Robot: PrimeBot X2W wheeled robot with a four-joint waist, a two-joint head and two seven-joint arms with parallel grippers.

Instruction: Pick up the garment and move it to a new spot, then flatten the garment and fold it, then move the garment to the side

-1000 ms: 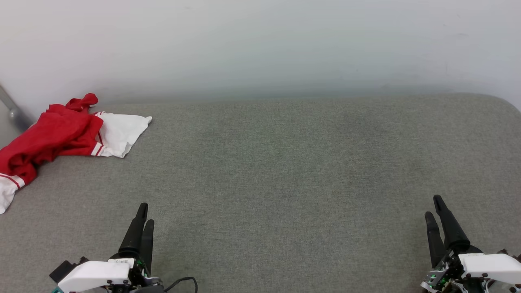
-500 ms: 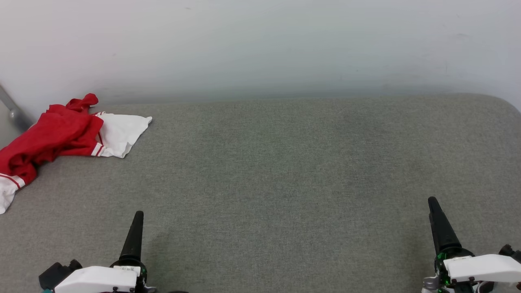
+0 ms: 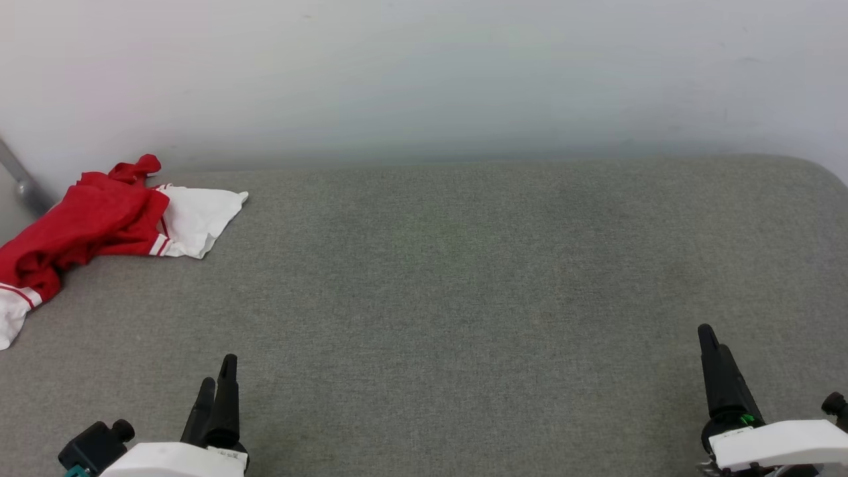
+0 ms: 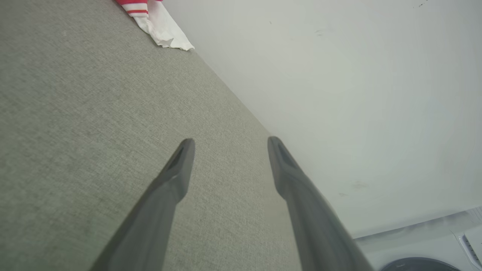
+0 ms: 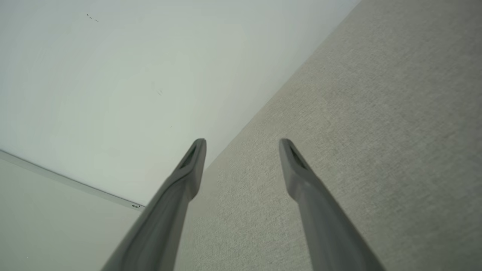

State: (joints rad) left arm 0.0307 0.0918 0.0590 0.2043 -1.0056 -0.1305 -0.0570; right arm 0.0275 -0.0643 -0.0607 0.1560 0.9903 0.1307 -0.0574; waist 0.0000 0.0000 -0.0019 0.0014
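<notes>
A grey fabric-covered bench spans the lower frame beneath a plain white wall; a grey metal bar slants at left.

garment on cushion, far left rear corner; wall behind cushion

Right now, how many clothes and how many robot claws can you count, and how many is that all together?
Clothes: 1, a crumpled red and white cloth T-shirt
Black two-fingered claws: 2, the left claw and the right claw, both open
Total: 3
</notes>
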